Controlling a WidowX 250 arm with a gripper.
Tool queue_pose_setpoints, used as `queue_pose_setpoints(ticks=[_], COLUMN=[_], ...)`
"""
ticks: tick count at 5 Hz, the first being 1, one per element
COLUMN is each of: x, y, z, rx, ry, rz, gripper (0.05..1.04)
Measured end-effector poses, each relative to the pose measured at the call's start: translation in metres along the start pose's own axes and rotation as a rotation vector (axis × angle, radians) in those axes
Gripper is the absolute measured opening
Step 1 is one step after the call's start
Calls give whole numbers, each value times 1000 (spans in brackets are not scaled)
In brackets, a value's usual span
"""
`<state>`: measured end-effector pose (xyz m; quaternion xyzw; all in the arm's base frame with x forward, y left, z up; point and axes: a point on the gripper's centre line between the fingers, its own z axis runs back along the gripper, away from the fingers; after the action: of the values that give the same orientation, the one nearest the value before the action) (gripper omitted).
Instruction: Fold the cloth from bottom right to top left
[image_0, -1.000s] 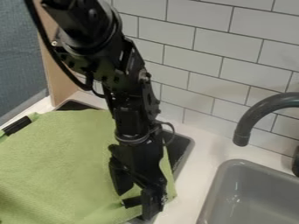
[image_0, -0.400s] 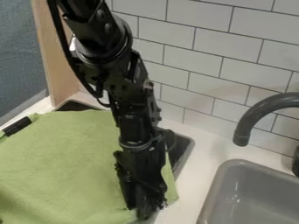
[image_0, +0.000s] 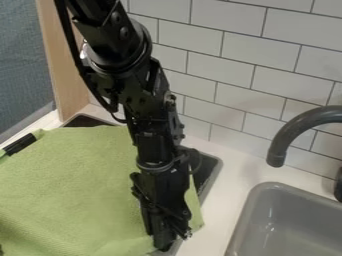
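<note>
A: Which step are we on?
B: Prob the grasp. The end effector is low at the btm-right corner of the green cloth, pointing down by its edge
A: Pinching it, y/n?
B: Can't tell, spread or pressed together or w/ fabric in it. Can't confirm contact either
A: And the cloth, loc?
B: Spread out over the dark inset in the white desk, left of the grey sink and the tap. Mostly flat, a few soft wrinkles, no fold across it. It runs off the view at left, so can't see its full outline
A: So approx 0% folded. Next move?
B: Get a sure pinch on that corner, min. lift, then carry it diag. over the cloth to the top-left corner, next to the black strip. Lay it down there & let go
A: Risks?
B: Thin grip = corner slips out mid-carry. Pull too hard & the whole cloth prob slides vs. folding. Also poss. snag on the inset's rim, so go up a bit b4 going across
</note>
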<state>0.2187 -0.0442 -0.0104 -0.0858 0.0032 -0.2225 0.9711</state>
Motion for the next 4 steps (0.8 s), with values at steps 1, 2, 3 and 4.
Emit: queue_pose_setpoints(ticks=[1, 2, 3, 4], x=[-1, 7, 16, 16], y=[-4, 8, 17, 45], z=[6, 34, 58, 83], rx=[-24, -38, -50, -65], ry=[20, -14, -33, -53], rz=[-18, -13, -46, 1], gripper=[62, 59, 59, 59])
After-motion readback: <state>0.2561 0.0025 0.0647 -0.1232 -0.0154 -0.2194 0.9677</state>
